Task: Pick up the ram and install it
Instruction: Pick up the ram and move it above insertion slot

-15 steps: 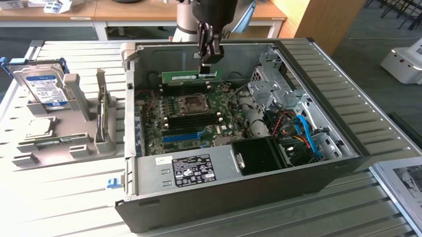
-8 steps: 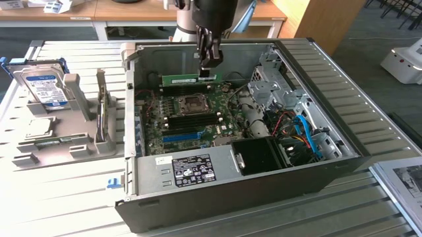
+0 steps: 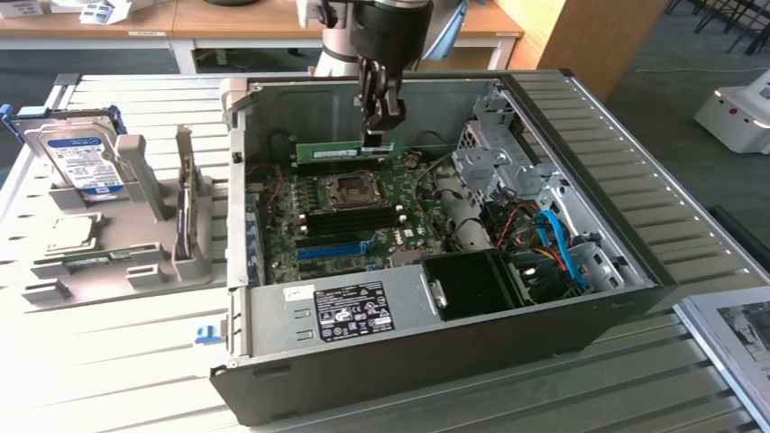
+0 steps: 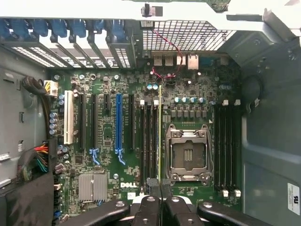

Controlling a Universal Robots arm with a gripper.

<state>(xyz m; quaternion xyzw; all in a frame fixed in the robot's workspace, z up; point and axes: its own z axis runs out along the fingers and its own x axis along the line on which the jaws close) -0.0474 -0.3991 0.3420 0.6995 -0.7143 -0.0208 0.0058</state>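
The ram [image 3: 337, 152] is a narrow green stick with a white label, hanging level inside the open computer case [image 3: 626, 271] above the motherboard [image 3: 361, 236]. My gripper [image 3: 375, 135] comes down from above and is shut on the ram's top edge near one end. In the wrist view the ram [image 4: 160, 132] appears edge-on as a thin line running out from my gripper [image 4: 161, 193]. It lies over the black memory slots [image 4: 149, 136], right beside the empty CPU socket [image 4: 187, 153]. The ram is held above the board, not seated in a slot.
A grey stand [image 3: 108, 262] on the exterior view's left holds a silver hard drive [image 3: 82, 162] and an upright green expansion card [image 3: 184, 203]. Inside the case are the power supply [image 3: 349, 311], a black fan shroud [image 3: 475, 284], drive cages [image 3: 506, 162] and loose cables [image 3: 554, 239].
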